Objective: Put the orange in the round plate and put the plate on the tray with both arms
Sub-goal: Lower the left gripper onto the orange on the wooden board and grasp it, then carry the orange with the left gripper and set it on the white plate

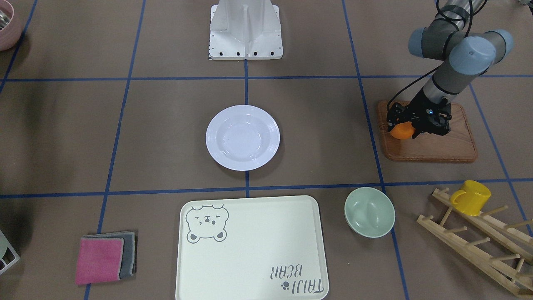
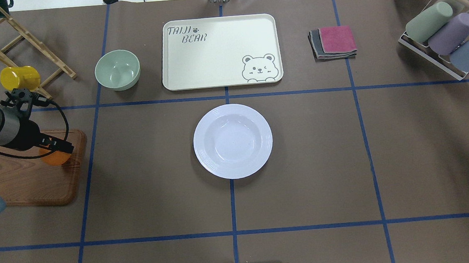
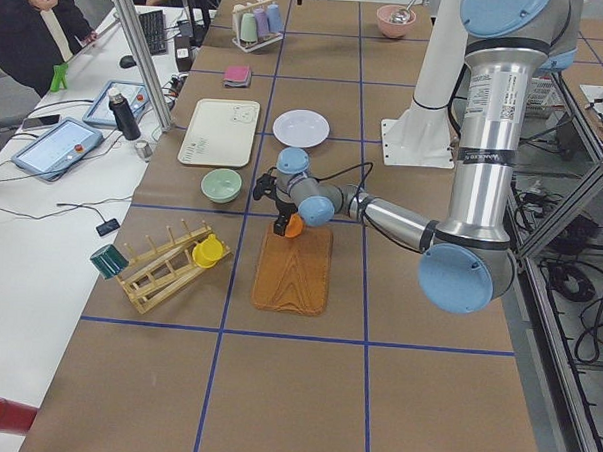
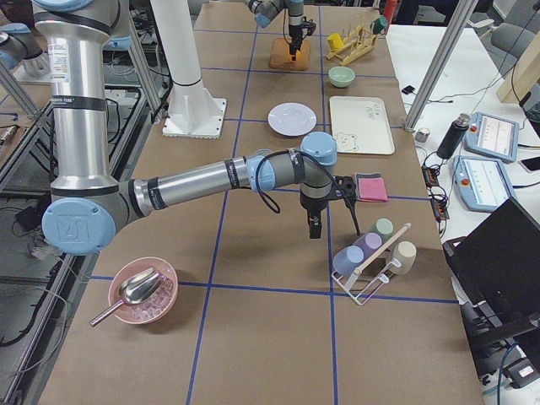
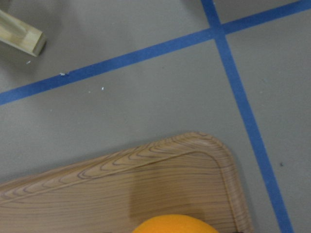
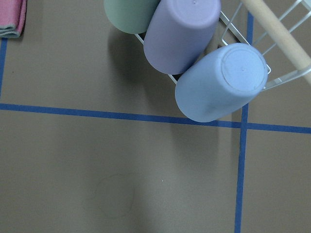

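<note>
The orange point(image 1: 400, 132) sits between the fingers of my left gripper point(image 1: 403, 127), which is shut on it over the far corner of a brown wooden board point(image 1: 437, 146). I cannot tell whether the fruit is lifted off the board. In the left wrist view only the top of the orange point(image 5: 175, 224) shows. The white round plate point(image 1: 242, 137) lies empty at the table's centre. The cream tray point(image 1: 258, 241) with the bear drawing lies empty beyond it. My right gripper point(image 4: 315, 229) hangs over bare table near the cup rack; it is open.
A pale-green bowl point(image 1: 369, 211) stands beside the tray. A yellow mug point(image 1: 470, 197) hangs on a wooden rack point(image 1: 479, 246). Folded pink and grey cloths point(image 1: 106, 258) lie on the tray's other side. A wire rack of cups point(image 2: 442, 34) stands at the right end.
</note>
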Tool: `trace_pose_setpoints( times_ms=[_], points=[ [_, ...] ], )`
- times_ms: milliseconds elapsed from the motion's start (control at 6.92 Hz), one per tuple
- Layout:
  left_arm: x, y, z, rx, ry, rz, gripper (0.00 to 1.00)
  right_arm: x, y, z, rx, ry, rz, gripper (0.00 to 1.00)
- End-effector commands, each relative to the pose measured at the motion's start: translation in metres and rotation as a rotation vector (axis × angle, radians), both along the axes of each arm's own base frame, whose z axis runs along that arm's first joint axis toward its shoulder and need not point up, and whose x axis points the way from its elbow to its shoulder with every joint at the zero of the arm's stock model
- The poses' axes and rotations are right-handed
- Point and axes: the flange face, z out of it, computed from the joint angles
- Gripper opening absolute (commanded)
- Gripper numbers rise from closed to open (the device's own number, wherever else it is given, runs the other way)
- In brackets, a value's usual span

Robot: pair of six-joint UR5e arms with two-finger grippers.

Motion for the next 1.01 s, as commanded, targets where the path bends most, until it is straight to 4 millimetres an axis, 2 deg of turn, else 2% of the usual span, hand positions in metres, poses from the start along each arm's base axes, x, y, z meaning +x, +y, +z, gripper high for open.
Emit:
trace_pose_setpoints(
  times_ms=[0, 144, 289, 433, 578, 722, 867],
  points=[
    [0.035, -0.033, -0.102, -0.097, 0.056, -0.082, 0.0, -0.007, -0.003, -0.005, 0.002, -0.003, -0.005, 1.0],
    [0.079, -0.034, -0.161, -0.134, 0.053, -0.107, 0.0, -0.024, -0.008, -0.016, -0.019, -0.014, 0.016, 1.0],
    [0.138, -0.018, -0.21, -0.143, 0.03, -0.13, 0.0, -0.045, -0.011, -0.025, -0.031, -0.032, 0.042, 1.0],
    [0.185, -0.025, -0.253, -0.185, 0.039, -0.174, 0.0, -0.067, -0.01, -0.033, -0.033, -0.053, 0.063, 1.0],
    [0.24, -0.024, -0.288, -0.207, 0.037, -0.211, 0.0, -0.081, -0.009, -0.038, -0.041, -0.07, 0.078, 1.0],
    [0.281, -0.024, -0.313, -0.204, 0.025, -0.238, 0.0, -0.088, -0.008, -0.041, -0.041, -0.079, 0.083, 1.0],
    [0.303, -0.015, -0.327, -0.225, 0.03, -0.234, 0.0, -0.09, -0.009, -0.044, -0.039, -0.082, 0.083, 1.0]
  ],
)
